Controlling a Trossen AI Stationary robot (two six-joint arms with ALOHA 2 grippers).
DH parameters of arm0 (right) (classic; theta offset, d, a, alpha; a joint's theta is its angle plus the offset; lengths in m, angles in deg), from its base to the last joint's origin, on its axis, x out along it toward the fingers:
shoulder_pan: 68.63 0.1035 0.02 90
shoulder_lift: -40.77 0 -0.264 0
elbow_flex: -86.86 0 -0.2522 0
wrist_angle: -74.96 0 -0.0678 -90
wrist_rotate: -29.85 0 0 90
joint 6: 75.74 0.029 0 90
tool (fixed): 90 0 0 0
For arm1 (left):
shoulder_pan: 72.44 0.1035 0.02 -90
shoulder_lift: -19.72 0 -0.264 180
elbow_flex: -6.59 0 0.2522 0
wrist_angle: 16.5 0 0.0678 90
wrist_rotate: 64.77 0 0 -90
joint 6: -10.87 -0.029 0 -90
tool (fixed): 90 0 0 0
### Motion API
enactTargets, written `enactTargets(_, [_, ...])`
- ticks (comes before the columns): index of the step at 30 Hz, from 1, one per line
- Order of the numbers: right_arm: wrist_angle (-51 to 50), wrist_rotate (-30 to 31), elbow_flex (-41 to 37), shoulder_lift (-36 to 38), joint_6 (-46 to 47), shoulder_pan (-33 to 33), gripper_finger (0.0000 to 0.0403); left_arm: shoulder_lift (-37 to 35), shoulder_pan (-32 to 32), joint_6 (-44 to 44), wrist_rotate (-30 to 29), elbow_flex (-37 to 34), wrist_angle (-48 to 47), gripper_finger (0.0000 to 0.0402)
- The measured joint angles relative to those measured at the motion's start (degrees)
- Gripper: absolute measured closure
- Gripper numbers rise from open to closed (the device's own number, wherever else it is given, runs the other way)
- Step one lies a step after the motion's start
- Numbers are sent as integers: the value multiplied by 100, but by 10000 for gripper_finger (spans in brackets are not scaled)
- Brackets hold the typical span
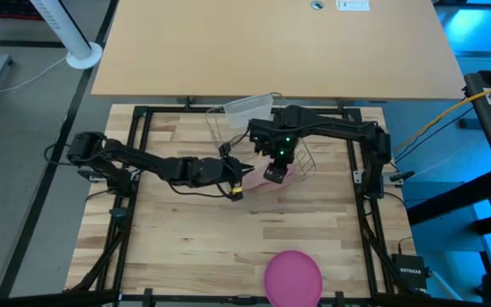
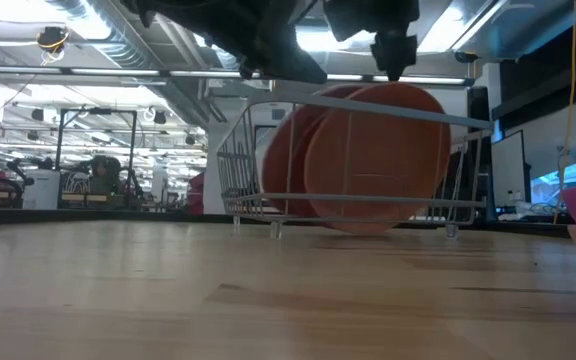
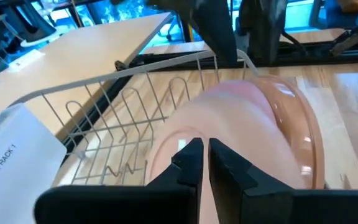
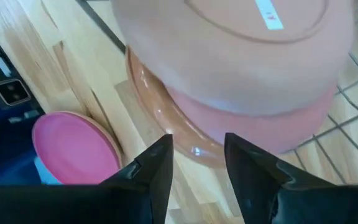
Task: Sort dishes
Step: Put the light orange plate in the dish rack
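**Standing plates in wire rack, both grippers at the rack**

Leaning on edge inside the silver wire basket rack are several round shallow plastic plates: terracotta-orange plates face the low camera, and the wrist views show a pale peach-pink plate stacked against a glossy terracotta one. The exact count of plates in the rack cannot be told.

The left gripper sits at the rack's left side, directly in front of the peach-pink plate. Its fingers are nearly together with only a thin gap, and nothing is seen between them. Contact with the plate cannot be confirmed.

The right gripper hangs over the rack from above, pointing down at the rims of the leaning plates. Its fingers stand well apart and hold nothing; the plate rims lie just beyond the fingertips.

Apart from the rack, a bright magenta round plate rests on the wooden table near the front edge, well away from both grippers. The right wrist view shows it lying on another plate, of which only an orange rim shows.

A clear plastic tub stands at the rack's far-left corner, touching or just beside it. The rack's wire walls stand between the left gripper and the plates' lower parts.
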Motion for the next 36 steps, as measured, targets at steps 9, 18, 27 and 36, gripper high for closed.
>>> enactTargets(9, [-27,-4,6,440,480,2,253,-44,123,-87,-48,1,302,385])
enactTargets(18, [-25,87,8,599,470,2,253,-1030,123,-409,-30,3,3,385])
enactTargets(27, [-37,206,8,601,198,7,253,-2384,126,1596,1921,10,-3167,385])
enactTargets(36, [-34,638,8,601,145,6,253,-1953,134,1835,3053,10,-3580,385])
